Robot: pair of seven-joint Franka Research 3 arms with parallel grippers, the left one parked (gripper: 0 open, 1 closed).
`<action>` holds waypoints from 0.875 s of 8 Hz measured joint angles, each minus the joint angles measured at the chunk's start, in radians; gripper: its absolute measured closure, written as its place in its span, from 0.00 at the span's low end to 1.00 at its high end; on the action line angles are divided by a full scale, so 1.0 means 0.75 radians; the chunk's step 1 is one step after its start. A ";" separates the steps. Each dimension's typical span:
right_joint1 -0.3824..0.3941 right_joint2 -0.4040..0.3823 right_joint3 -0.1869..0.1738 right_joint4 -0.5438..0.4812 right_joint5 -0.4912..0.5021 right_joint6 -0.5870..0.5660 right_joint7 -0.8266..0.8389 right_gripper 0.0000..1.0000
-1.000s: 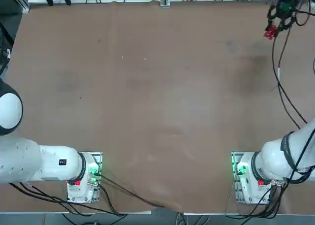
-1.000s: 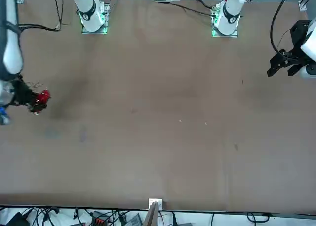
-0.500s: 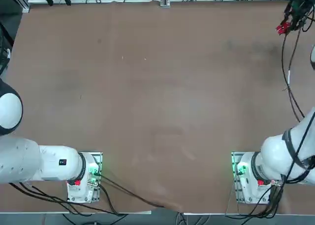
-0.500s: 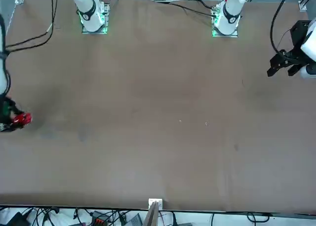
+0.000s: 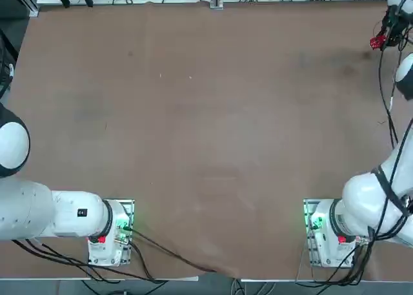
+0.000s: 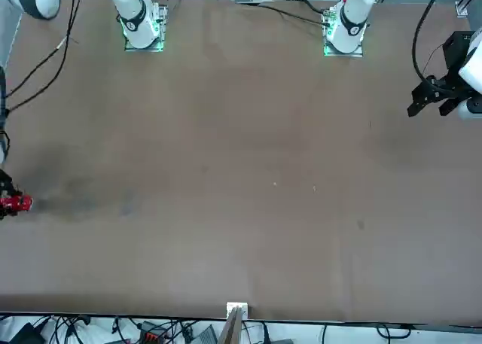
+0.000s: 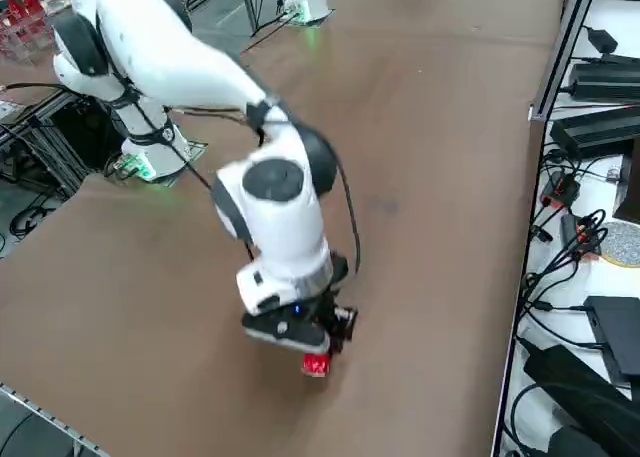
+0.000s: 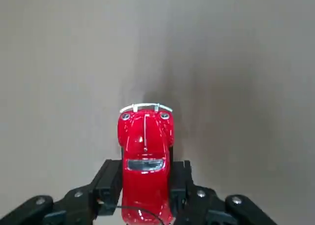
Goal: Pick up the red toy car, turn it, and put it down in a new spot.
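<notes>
The red toy car (image 8: 145, 161) sits between my right gripper's black fingers (image 8: 110, 183), silver bumper and headlights pointing away from the wrist. My right gripper (image 5: 382, 38) is shut on the red toy car (image 5: 377, 42) at the table's far right corner. In the front view the red toy car (image 6: 15, 203) shows at the left edge, close over the table. The right side view has my right gripper (image 7: 318, 352) pointing down with the red toy car (image 7: 315, 364) at its tip, just above the brown tabletop; I cannot tell whether it touches.
The table's right edge (image 5: 410, 114) and far edge (image 5: 213, 4) lie close to the gripper. Cables and power bricks (image 7: 600, 127) line the bench beyond the far edge. The two white robot bases (image 5: 329, 233) stand at the near edge.
My right gripper has carried the car further toward the table's right edge and lowered it closer to the tabletop, with its shadow now dark beside it.
</notes>
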 joint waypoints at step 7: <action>-0.047 0.086 0.003 0.027 0.000 0.090 0.001 0.47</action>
